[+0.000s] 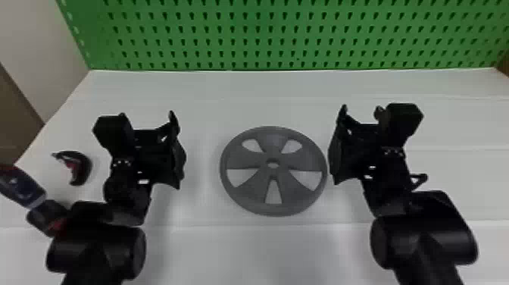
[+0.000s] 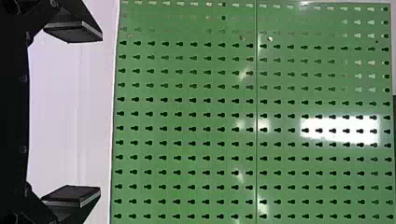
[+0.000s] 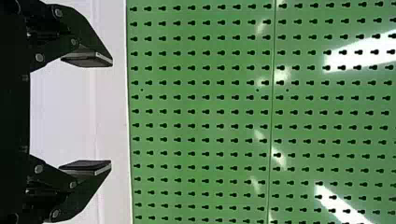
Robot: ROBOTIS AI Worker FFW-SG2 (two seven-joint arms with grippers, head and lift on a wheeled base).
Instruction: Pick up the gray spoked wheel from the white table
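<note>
At the near side, a dark tool with red parts (image 1: 22,187) lay beside my left arm (image 1: 98,242). My left gripper (image 2: 100,113) was spread wide and empty; my right gripper (image 3: 111,114) was well parted too, with nothing in it. Between them the gray spoked wheel (image 1: 272,151) lay flat on the white desk (image 1: 234,242), nearer the right gripper in the head view. I judged the step to be lining up on opposite sides of the rim. Done well, it called for tipping my fingers down toward the edge, keeping both sides level, then closing evenly so the disc would not skid or tilt. Beyond the desk rose a green pegboard (image 1: 265,36), worth keeping my fingertips off.
</note>
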